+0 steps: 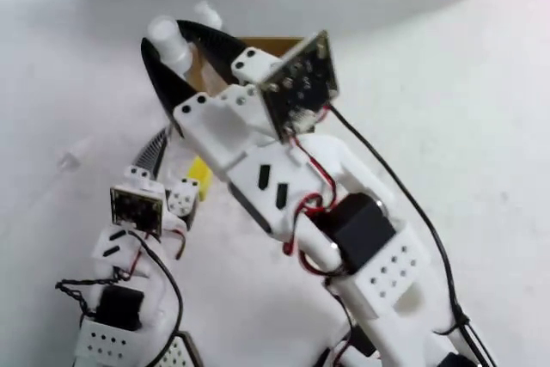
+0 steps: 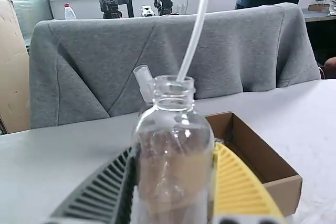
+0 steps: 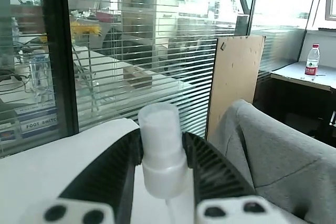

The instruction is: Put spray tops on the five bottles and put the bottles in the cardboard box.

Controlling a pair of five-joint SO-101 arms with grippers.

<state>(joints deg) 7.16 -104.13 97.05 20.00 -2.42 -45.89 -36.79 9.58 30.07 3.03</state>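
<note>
My left gripper [image 2: 173,187] is shut on a clear bottle [image 2: 172,145], which stands upright between its grey and yellow fingers. A thin white dip tube [image 2: 191,30] comes down from above into the bottle's open neck. Higher up, my right gripper [image 3: 163,148] is shut on the white spray top [image 3: 161,150] that carries this tube. In the high view the right gripper [image 1: 176,45] holds the spray top [image 1: 168,40] above the left gripper [image 1: 176,169]. The cardboard box [image 2: 262,161] sits just behind the bottle.
A small clear piece [image 1: 73,158] lies on the white table [image 1: 447,83] to the left of the arms. A grey upholstered seat back [image 2: 236,45] runs along the table's far edge. The box [image 1: 271,43] is partly hidden by the right arm.
</note>
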